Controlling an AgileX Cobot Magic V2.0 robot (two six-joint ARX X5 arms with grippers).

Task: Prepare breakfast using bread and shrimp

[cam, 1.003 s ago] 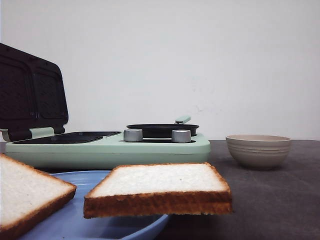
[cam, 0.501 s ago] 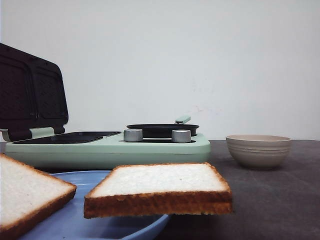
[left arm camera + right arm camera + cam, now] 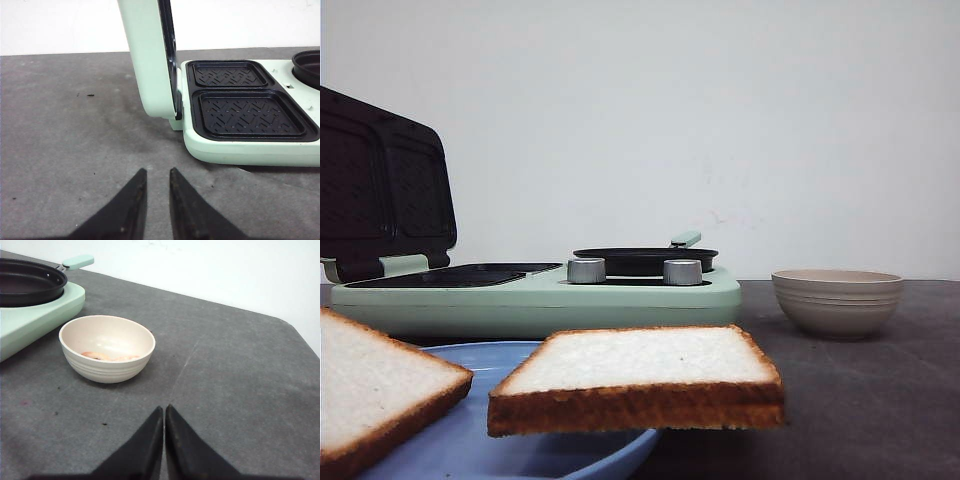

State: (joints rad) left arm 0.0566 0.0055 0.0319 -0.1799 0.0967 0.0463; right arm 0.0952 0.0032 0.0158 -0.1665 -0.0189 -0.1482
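Front view: two slices of bread sit low in the frame on a blue plate (image 3: 470,455). One slice (image 3: 638,378) lies flat at lower centre, its brown crust edge facing the camera and jutting past the plate's rim. The other slice (image 3: 375,392) is at the lower left, cut off by the frame edge. Behind them stands a mint-green sandwich maker (image 3: 535,290), its dark ribbed lid (image 3: 382,185) raised at the left, two silver knobs (image 3: 586,270) on its front, and a black pan (image 3: 645,260) on its right half. A beige bowl (image 3: 837,300) stands to the right on the grey table (image 3: 860,400). I can read no brand, label or writing anywhere. Neither of my pincers shows here.

Left wrist view: my left pincer (image 3: 156,172) is at the bottom centre, its dark fingers (image 3: 132,200) set slightly apart with a narrow gap and nothing between them. The sandwich maker's two ribbed plates (image 3: 245,112) fill the right of the frame, the upright lid at top centre. No bread appears, so I cannot place it against this pincer.

Right wrist view: my right pincer (image 3: 164,409) at the bottom centre has its fingers pressed together, empty. The bowl (image 3: 107,347) sits left of centre, above the pincer and apart from it, with pale pink shrimp (image 3: 107,356) inside. The pan is at the upper left. No bread shows here either.
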